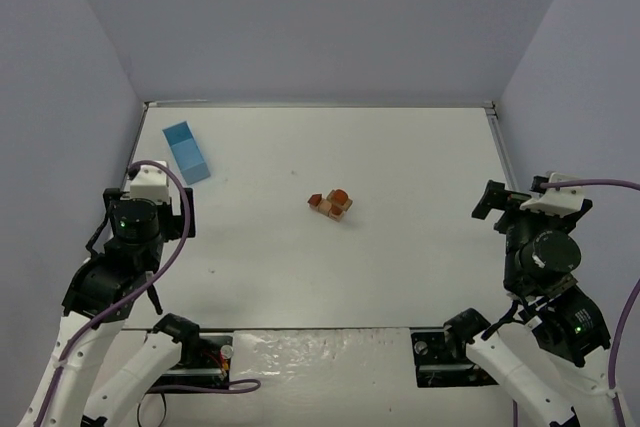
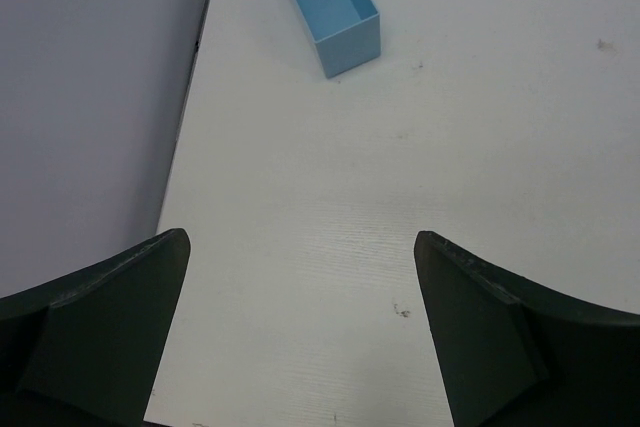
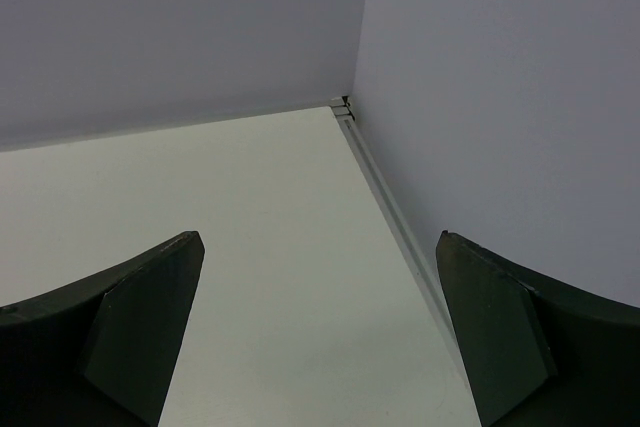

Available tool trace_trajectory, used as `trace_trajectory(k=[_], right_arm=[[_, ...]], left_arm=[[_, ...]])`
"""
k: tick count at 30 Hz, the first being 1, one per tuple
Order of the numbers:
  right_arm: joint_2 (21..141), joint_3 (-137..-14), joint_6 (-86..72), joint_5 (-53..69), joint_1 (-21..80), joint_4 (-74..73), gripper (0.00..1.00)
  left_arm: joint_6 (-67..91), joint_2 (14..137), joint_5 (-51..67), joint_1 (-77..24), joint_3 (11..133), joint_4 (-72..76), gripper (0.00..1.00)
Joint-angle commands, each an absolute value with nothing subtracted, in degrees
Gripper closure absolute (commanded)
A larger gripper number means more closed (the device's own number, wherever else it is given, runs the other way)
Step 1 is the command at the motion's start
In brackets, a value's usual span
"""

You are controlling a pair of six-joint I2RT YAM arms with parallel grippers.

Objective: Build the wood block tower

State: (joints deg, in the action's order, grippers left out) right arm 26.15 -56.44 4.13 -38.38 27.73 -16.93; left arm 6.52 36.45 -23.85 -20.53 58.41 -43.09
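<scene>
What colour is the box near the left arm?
Light blue; the box shows best in the left wrist view.

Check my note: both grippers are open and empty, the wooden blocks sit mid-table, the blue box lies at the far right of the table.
Wrong side: the blue box lies at the far left of the table, as the top view shows. The left gripper and right gripper are open and empty, and the wooden blocks sit mid-table.
</scene>
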Motion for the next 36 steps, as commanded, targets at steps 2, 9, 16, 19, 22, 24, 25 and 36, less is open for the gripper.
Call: trace_trajectory(k=[2,9,16,19,22,24,25,36], right_arm=[[25.46,-55.71,2.81,-41.05,27.6,-12.39,0.0],[25.06,-54.45,2.05,-38.18,27.6,-12.3,0.0],[25.48,-53.9,3.05,-37.21,27.6,-12.22,0.0],[25.82,-54.17,3.82,-36.81,27.6,-12.22,0.0],[26.07,-54.46,4.04,-36.47,27.6,-12.06,0.0],[26.23,-54.53,4.25,-36.28,27.6,-12.0,0.0],[26.29,-54.59,4.4,-36.02,27.6,-11.95,0.0],[27.21,-55.44,4.57,-35.58,27.6,-11.71,0.0]], left_arm=[[7.45,32.82,-24.97,-20.13,55.14,-39.38,0.03],[8.42,28.43,-26.95,-20.13,50.72,-38.79,0.03],[9.13,27.16,-27.97,-20.13,49.39,-37.37,0.03],[9.32,27.01,-28.54,-20.13,49.39,-37.47,0.03],[9.47,26.89,-29.28,-20.13,49.31,-37.6,0.03],[9.54,26.97,-29.19,-20.17,49.39,-37.57,0.03],[9.5,27.08,-29.09,-20.13,49.4,-37.62,0.03],[9.49,27.41,-29.0,-20.13,49.41,-37.6,0.03]])
